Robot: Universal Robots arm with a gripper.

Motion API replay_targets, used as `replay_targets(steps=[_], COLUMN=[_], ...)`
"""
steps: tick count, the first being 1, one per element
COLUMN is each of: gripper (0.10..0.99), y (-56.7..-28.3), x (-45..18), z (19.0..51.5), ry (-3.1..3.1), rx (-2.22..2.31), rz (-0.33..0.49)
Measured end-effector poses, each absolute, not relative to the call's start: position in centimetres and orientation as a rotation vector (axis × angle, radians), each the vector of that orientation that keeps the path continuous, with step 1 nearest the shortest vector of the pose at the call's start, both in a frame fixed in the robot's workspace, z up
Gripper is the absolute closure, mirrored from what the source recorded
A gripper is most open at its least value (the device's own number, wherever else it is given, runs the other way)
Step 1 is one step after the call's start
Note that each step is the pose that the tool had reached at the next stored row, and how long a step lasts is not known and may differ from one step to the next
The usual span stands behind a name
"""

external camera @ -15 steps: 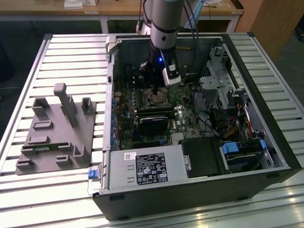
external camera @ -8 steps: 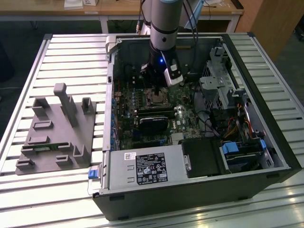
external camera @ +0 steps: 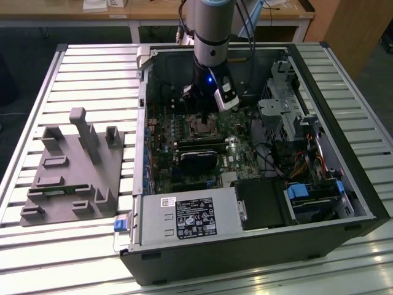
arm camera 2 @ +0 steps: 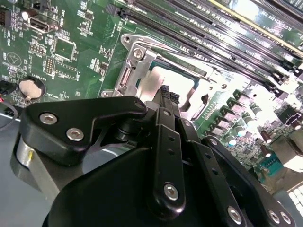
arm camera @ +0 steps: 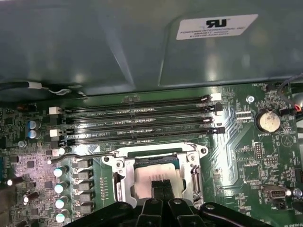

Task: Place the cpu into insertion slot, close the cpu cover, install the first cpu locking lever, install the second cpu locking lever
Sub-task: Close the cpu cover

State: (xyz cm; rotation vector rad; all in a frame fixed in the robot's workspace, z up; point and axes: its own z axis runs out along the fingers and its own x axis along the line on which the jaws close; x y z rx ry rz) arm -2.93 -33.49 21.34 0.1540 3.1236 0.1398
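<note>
**A scratch could happen**

The small flat grey cpu [arm camera: 147, 175] is seen inside the silver-framed insertion slot [arm camera: 120, 182]. The black gripper [arm camera: 160, 184] is shut, empty, close over it. Pushed hard, the cpu could be scratched.

Arm [external camera: 209, 24] vert., claw [arm camera: 161, 187] tips together

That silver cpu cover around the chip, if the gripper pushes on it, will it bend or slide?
The cpu cover is a thin windowed metal frame, so it probably flexes slightly under a push. With screws at its corners, it's likely anchored to the green board and won't slide. Its shiny face may be slippery.
</note>
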Motion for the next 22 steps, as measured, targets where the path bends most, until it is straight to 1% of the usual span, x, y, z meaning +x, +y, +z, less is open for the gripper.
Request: replay_targets(steps=[22], gripper=[0.98], y=[-33.6], x=[-5.1], z=[21.0], ry=[3.121], rx=[0.151], rz=[0.155])
